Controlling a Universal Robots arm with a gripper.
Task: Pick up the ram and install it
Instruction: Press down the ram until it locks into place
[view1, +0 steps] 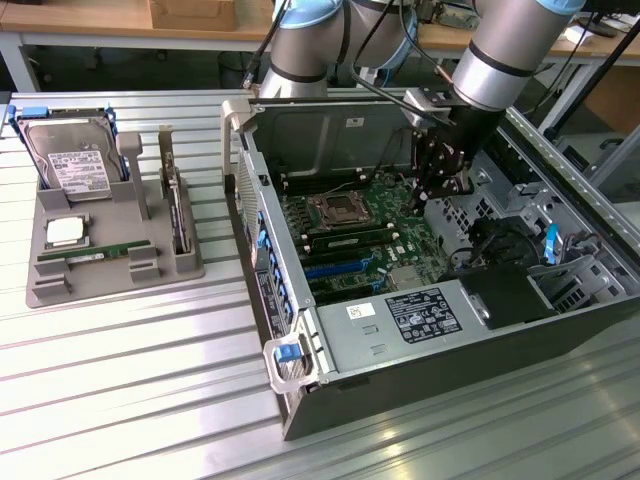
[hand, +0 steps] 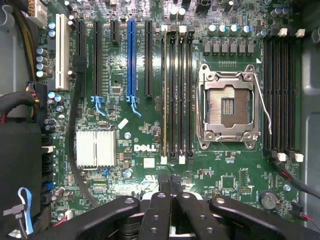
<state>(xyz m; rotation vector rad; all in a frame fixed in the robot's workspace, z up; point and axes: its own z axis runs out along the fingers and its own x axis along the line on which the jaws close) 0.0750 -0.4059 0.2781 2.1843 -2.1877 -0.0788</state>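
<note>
The ram (view1: 96, 256), a thin green strip with a whitish label, lies flat in the front groove of the grey holder tray (view1: 45, 290) at the exterior view's left. My gripper (view1: 441, 188) hangs far from it, inside the open computer case (view1: 300, 400) above the motherboard (view1: 360, 215). Its fingers are shut with nothing between them. In the wrist view the gripper (hand: 170, 181) hovers near one end of the black memory slots (hand: 176, 95). The outermost of those slots (hand: 164, 95) shows a thin yellowish edge along its length.
The tray also carries a hard drive (view1: 70, 160), a square silver processor (view1: 65, 232) and an upright card (view1: 178, 205). On the board sit the open processor socket (hand: 227, 107), a second bank of memory slots (hand: 282, 92) and a blue expansion slot (hand: 131, 60). Case walls and a power supply (view1: 400, 325) ring the board.
</note>
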